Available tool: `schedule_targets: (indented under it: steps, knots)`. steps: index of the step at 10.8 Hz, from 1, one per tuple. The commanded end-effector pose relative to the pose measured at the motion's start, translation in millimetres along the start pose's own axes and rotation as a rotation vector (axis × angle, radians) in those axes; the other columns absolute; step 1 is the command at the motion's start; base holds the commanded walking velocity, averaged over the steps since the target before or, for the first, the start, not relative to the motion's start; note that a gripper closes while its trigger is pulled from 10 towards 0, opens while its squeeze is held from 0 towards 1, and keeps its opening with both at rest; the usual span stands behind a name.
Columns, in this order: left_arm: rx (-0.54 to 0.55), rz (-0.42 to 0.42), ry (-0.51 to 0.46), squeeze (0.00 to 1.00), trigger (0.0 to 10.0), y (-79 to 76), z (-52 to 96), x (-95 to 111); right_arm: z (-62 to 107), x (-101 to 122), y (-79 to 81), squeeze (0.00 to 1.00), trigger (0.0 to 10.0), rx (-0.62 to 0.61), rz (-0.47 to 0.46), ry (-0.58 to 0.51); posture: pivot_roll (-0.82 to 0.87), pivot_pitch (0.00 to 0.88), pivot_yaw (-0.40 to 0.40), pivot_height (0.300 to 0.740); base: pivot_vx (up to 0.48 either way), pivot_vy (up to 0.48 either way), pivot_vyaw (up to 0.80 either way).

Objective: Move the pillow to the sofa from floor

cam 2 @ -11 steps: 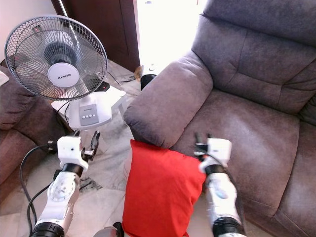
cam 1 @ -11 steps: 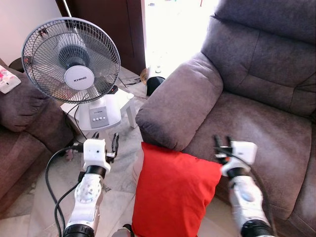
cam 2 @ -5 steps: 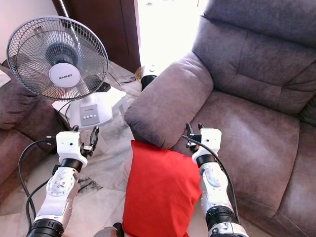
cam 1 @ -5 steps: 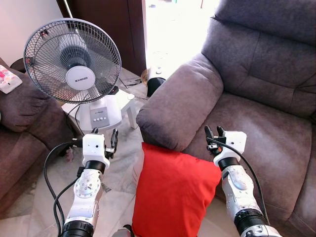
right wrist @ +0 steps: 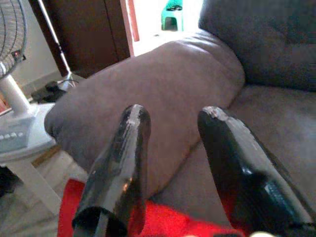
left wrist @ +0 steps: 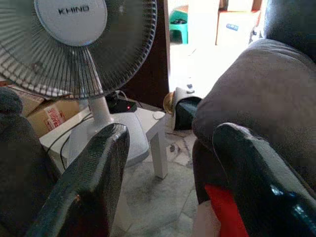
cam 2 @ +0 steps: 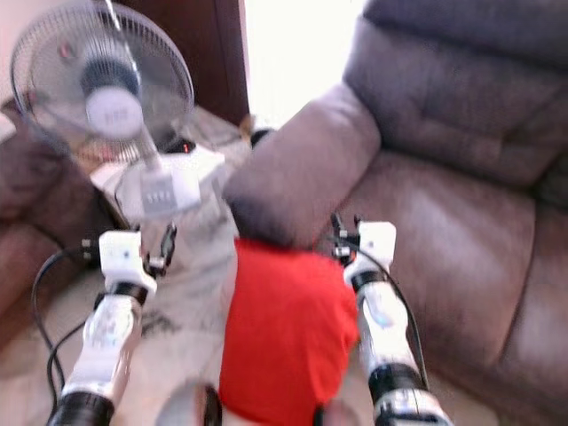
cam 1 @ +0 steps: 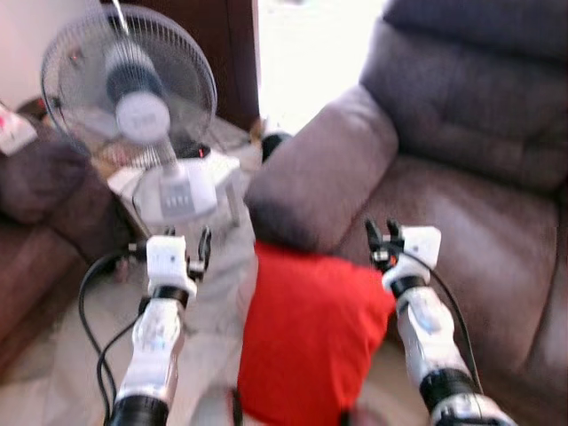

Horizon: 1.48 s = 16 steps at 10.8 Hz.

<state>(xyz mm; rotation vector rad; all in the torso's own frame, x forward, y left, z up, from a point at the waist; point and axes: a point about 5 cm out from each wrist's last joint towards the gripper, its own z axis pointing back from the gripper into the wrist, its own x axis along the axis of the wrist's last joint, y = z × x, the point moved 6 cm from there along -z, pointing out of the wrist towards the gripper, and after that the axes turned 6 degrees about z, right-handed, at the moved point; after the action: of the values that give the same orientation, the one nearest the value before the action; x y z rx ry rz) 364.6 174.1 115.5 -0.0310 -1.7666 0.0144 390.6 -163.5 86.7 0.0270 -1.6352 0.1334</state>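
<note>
Grey upholstery of a large sofa [cam 1: 479, 177] is seen across the far right of the blurred head views, with its padded armrest [cam 1: 319, 177] reaching toward the middle. Pale marbled floor [cam 2: 191, 293] is seen to the left of the armrest, and part of a second dark sofa [cam 1: 35, 222] is seen at the left edge.

A red pillow [cam 1: 311, 337] is stood upright on the floor, leaned against the front of the grey sofa just below the armrest. Its upper edge is seen touching the base of the armrest; it is not on the seat.

A white standing fan [left wrist: 74, 34] with a round wire guard is placed on a small white bench [left wrist: 148, 128] beside the armrest, with cables trailing from it over the floor.

The left gripper [cam 1: 182, 244] is held raised over the floor to the left of the pillow, apart from it; in its wrist view its two black fingers [left wrist: 94, 182] are seen spread wide with nothing between them, pointed toward the fan and the armrest. The right gripper [cam 1: 380, 238] is held just above the pillow's upper right corner, in front of the seat; its fingers [right wrist: 123, 163] are parted a moderate way and hold nothing, with the armrest and a strip of red pillow seen beyond them.
</note>
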Motion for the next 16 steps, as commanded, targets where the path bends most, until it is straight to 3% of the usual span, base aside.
schedule_targets:
  steps: [1,9,12,16]
  knots:
    - [0.008,-0.007,0.026,0.00,10.0,3.0,2.2,-5,1.7,-5,2.9,0.00,10.0,0.008,-0.008,0.021,0.16,0.189,0.008,0.613,0.000,0.000,0.00]
    - [0.011,0.017,0.050,0.00,10.0,0.5,-3.8,-5,-0.8,-14,0.4,0.00,10.0,-0.007,-0.085,0.077,0.16,0.197,-0.005,0.613,0.000,0.000,0.00]
    - [-0.019,0.041,0.066,0.00,10.0,-7.8,-4.0,-8,-1.4,-18,1.9,0.00,10.0,-0.001,-0.099,0.099,0.15,0.195,-0.012,0.613,0.000,0.000,0.00]
    - [0.000,0.026,0.077,0.00,10.0,-1.6,-5.9,-9,-4.6,-19,0.7,0.00,10.0,-0.004,-0.097,0.122,0.15,0.187,-0.014,0.613,0.000,0.000,0.00]
